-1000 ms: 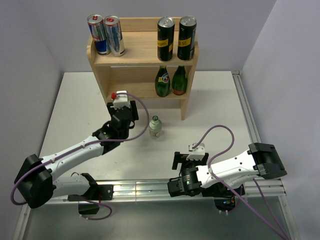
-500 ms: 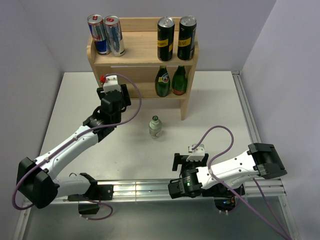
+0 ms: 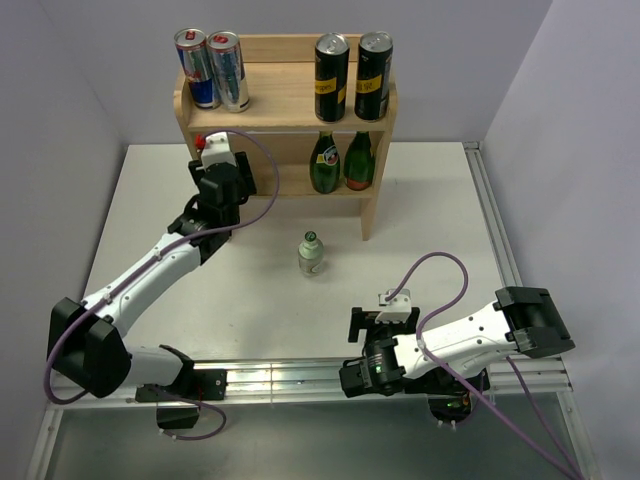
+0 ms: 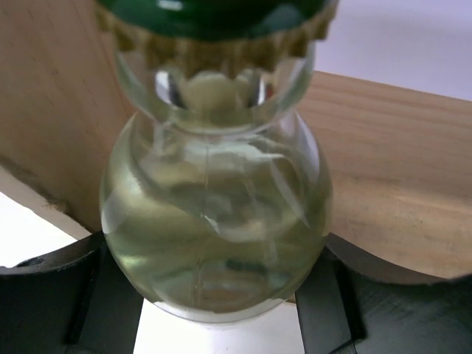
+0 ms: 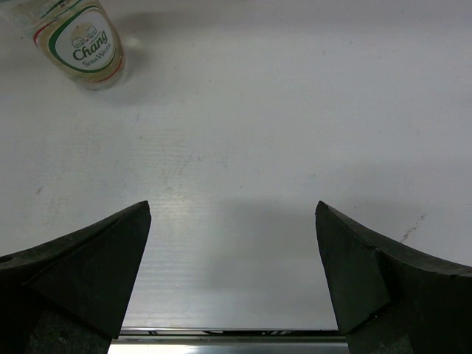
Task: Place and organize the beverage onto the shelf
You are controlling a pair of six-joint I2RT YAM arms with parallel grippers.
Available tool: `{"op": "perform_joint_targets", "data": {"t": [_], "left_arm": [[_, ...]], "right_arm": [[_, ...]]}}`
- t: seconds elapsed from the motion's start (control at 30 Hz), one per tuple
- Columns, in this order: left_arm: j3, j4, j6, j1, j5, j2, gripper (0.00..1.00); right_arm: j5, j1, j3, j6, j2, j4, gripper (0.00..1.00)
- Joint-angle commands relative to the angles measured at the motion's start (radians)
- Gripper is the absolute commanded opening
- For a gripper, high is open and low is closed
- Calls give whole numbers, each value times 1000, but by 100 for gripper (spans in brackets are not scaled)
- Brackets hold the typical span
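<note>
The light-wood shelf (image 3: 290,115) stands at the back of the table. My left gripper (image 3: 228,190) is at the left end of its lower tier. In the left wrist view it (image 4: 217,295) is shut on a clear glass bottle (image 4: 214,221) with a green cap, close to the shelf wood (image 4: 398,169). That bottle is hidden in the top view. A second clear bottle (image 3: 311,255) stands on the table in front of the shelf and also shows in the right wrist view (image 5: 81,37). My right gripper (image 3: 365,325) (image 5: 232,251) is open and empty, low near the front edge.
Two silver-blue cans (image 3: 210,70) and two black-yellow cans (image 3: 350,75) stand on the top tier. Two green bottles (image 3: 340,160) stand at the right of the lower tier. A metal rail (image 3: 300,380) runs along the front edge.
My left gripper has moved up and left, away from the table's middle to the left end of the shelf's lower tier. The standing bottle and the right arm have barely moved.
</note>
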Motion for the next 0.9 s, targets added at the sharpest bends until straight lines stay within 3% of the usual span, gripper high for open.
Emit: {"op": "perform_joint_targets", "data": {"t": [0.0, 0.77, 0.87], "left_arm": [[75, 152, -1, 30, 22, 10, 0], [161, 178, -98, 57, -23, 176, 1], [167, 174, -117, 57, -20, 186, 29]], "right_arm": [[25, 9, -13, 270, -24, -3, 100], [20, 9, -17, 296, -1, -21, 100], [20, 9, -22, 296, -3, -17, 100]]}}
